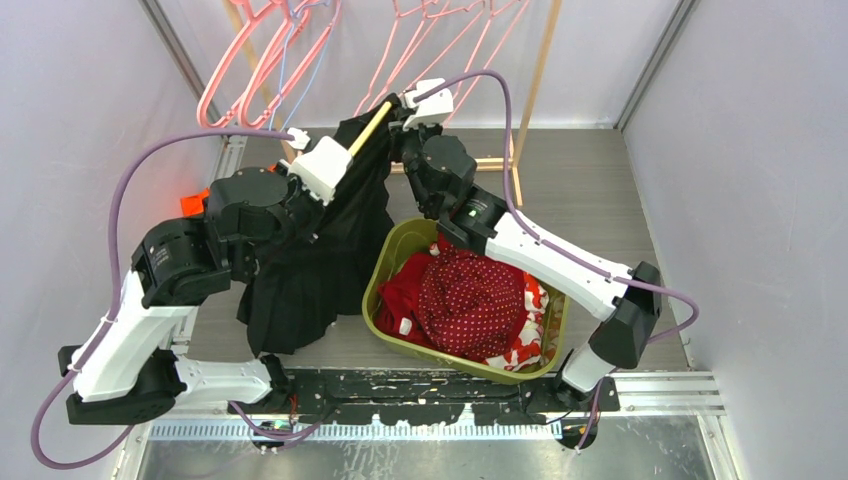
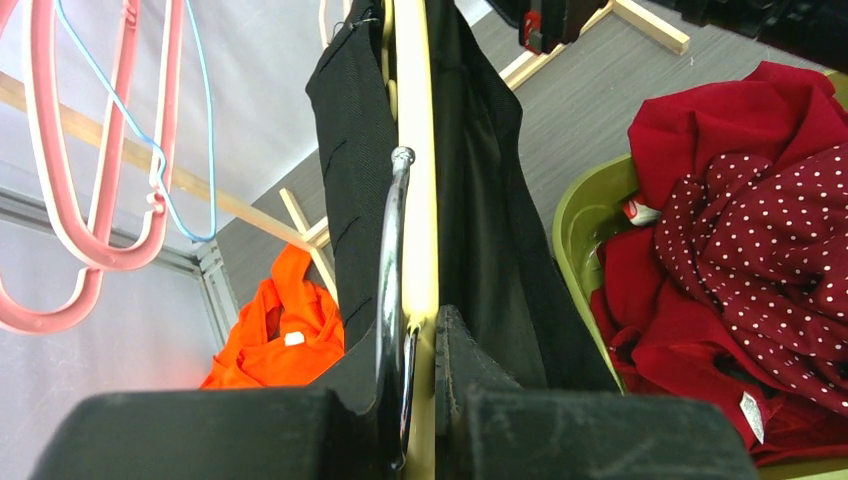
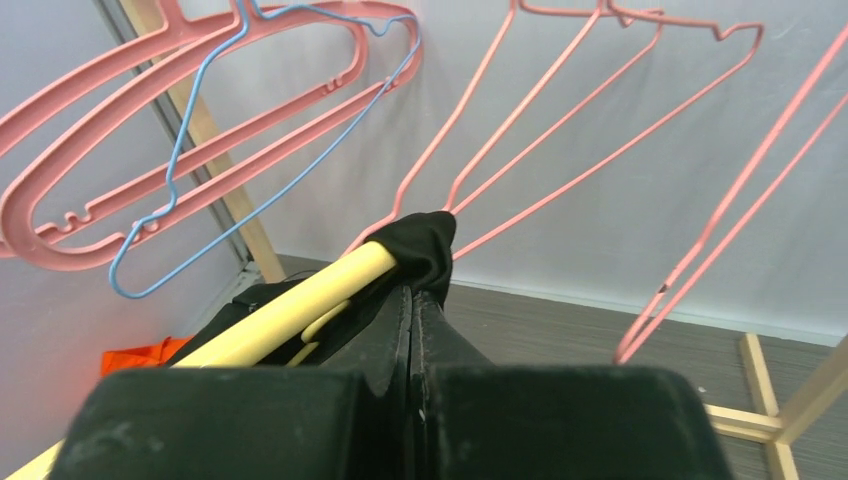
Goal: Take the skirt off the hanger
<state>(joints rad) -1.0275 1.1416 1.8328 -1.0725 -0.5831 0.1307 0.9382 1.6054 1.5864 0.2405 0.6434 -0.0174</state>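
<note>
A black skirt hangs from a yellow plastic hanger held in the air over the left of the table. My left gripper is shut on the hanger; in the left wrist view its jaws clamp the yellow plastic bar beside the metal hook, with skirt cloth on both sides. My right gripper is shut on the skirt's waist at the hanger's far end; in the right wrist view it pinches black fabric wrapped over the hanger tip.
A green basket of red clothes stands right of the skirt. An orange garment lies at the left. Pink hangers and a blue wire hanger hang on a wooden rack at the back.
</note>
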